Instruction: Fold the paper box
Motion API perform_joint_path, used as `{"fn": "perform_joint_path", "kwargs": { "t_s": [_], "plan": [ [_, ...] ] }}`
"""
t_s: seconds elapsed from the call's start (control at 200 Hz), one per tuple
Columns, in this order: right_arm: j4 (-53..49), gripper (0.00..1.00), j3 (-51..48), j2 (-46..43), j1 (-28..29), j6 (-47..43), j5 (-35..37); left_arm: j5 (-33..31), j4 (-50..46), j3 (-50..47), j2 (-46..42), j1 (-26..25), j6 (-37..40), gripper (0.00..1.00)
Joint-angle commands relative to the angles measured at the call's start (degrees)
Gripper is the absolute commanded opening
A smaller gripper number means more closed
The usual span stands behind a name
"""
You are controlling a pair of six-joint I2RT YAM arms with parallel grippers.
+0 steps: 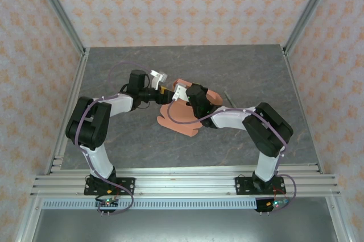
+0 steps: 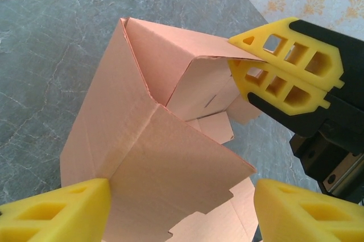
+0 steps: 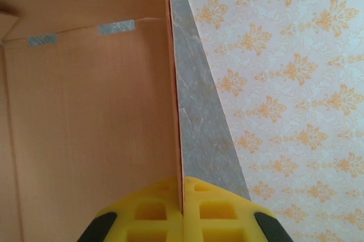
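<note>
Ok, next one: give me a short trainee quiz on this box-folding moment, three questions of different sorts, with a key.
1. True or false: the right gripper is shut on an edge of the paper box.
2. The left gripper is: A) shut on a tab; B) open, with card between its fingers; C) shut on nothing.
3. Short answer: is the box fully folded?
Key: 1 true; 2 B; 3 no, some panels stand up and others lie spread out.
</note>
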Motion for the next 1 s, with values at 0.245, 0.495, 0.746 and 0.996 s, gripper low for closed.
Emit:
{"fn": "perform_joint_path", "kwargs": {
  "t_s": [0.245, 0.495, 0.746, 0.996],
  "plan": [
    [-0.10, 0.00, 2.78, -1.85, -0.53, 1.79, -0.99, 1.17, -1.33, 0.33, -0.76, -0.50, 3.09, 0.73],
    [-0.08, 0.00, 2.38, -2.40, -0.70, 1.84, -1.30, -2.64, -3.37, -0.87, -3.77, 1.84, 3.78, 0.73],
    [-0.09, 0.00, 2.32, -2.43, -0.66, 1.70, -1.39, -4.91, -4.62, -2.79, -8.03, 3.76, 4.14, 0.74],
    [-0.08, 0.00, 2.33, -2.38, -0.71, 1.77, -1.56, -8.92, -3.40, -4.92, -12.93, 8.11, 1.77, 0.73]
  ]
}}
